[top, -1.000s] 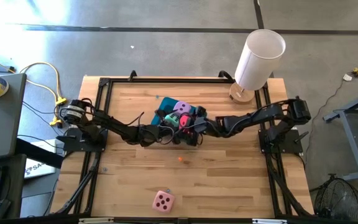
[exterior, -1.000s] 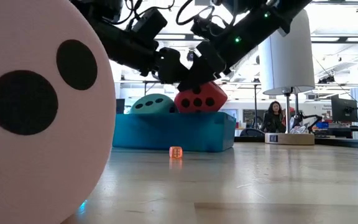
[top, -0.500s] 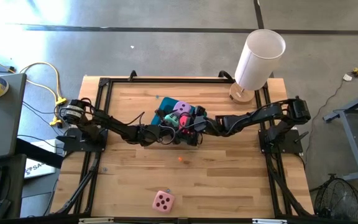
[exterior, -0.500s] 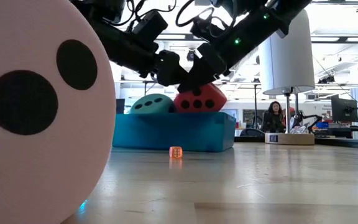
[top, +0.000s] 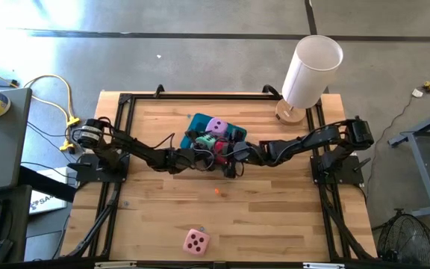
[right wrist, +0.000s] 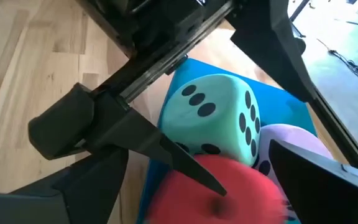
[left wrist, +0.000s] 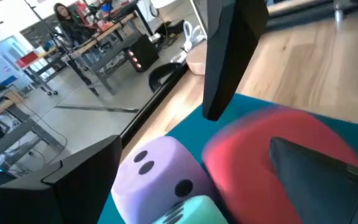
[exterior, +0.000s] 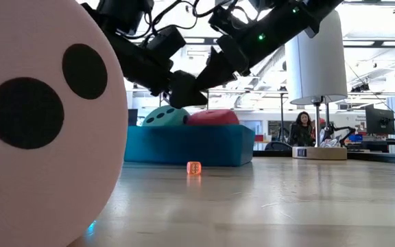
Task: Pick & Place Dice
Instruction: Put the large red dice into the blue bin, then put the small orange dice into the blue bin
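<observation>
Dice are in two places on the wooden bench [top: 275,217]. Three of them sit inside the teal tray [exterior: 184,145] near the middle of the bench: the red die [right wrist: 216,190], the mint green die [right wrist: 219,121] and the lilac die [left wrist: 157,174], all touching each other. The red die lies low in the tray, between the fingers of both arms. The pink die [top: 195,240] rests alone near the front edge of the bench, well apart from the tray. A tiny orange cube [exterior: 194,167] lies on the bench just in front of the tray. The left gripper [top: 200,155] and the right gripper [top: 230,157] both hang over the tray with fingers spread wide, released and holding nothing. A white cylinder [top: 312,71] stands at the far right corner.
</observation>
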`<state>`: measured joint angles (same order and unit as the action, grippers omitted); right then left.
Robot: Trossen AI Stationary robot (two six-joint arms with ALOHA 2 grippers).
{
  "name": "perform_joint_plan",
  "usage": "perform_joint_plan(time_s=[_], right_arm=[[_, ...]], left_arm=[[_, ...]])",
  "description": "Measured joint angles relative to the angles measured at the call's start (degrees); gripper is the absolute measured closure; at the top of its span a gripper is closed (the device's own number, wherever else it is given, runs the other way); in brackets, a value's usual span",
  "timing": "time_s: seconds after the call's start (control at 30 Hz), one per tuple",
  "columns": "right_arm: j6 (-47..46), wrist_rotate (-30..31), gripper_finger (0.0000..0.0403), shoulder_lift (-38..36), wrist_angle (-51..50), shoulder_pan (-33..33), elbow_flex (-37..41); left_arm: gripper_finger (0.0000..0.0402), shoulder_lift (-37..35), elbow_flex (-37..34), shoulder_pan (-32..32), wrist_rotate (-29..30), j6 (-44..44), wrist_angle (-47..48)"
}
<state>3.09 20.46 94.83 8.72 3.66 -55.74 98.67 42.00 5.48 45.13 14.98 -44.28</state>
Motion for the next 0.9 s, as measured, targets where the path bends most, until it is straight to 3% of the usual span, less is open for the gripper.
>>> perform_joint_plan(time_s=[0.27, 0.57, 0.73, 0.9], right_arm=[[0.19, 1.15, 0.0021, 0.00, -0.27, 0.91, 0.03], [-0.75, 6.70, 0.0021, -0.15, -0.99, 3.69, 0.03], [-2.15, 12.30, 0.0021, -0.15, -1.30, 7.51, 0.03], [-6.07, 16.39, 0.0021, -0.71, -1.42, 12.56, 0.06]], left_arm=[[0.0002, -0.15, 0.07, -0.77, -0.16, -2.23, 1.19], [0.0002, -1.28, 0.02, 4.99, 4.69, 6.27, -5.53], [0.0002, -4.45, 0.02, 12.28, 14.52, 6.97, -5.26], [0.0002, -6.84, 0.04, 24.19, 28.51, 12.47, -0.26]])
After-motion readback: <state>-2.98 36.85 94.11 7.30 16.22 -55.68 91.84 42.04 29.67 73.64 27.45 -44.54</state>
